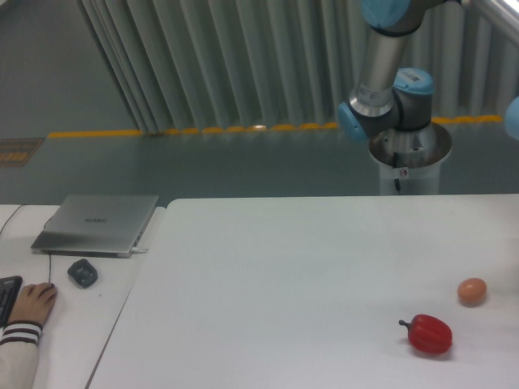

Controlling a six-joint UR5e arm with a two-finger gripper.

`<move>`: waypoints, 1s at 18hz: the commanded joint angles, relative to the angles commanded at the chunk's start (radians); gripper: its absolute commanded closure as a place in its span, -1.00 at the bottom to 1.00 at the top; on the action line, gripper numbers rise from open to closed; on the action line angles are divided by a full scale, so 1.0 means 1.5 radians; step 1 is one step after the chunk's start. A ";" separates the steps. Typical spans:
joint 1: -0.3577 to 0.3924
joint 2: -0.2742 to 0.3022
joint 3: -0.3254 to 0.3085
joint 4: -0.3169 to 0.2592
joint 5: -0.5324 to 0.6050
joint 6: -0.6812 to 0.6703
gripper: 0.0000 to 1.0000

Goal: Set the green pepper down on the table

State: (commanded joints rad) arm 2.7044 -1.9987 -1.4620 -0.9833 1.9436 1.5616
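Camera view: my arm (381, 73) rises from its base behind the far edge of the table (284, 275), upper links running out of frame top right. My pincer is out of frame, so I can't tell whether it's spread or pressed together. Green pepper isn't visible anywhere either, can't say where it is. On the table near the right edge, toward the near right corner: red pepper (429, 334) with dark stem pointing left, tan egg (472, 291) just behind it, apart. Left, on a separate white desk (73, 324): closed laptop (97, 224), mouse (82, 272), a person's hand (31, 304) at a keyboard.
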 joint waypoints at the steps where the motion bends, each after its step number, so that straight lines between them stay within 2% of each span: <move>1: 0.000 -0.003 0.003 0.000 0.000 0.000 -1.00; 18: 0.000 -0.042 0.014 0.010 0.006 -0.001 -1.00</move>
State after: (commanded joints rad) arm 2.7044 -2.0617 -1.4404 -0.9679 1.9528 1.5601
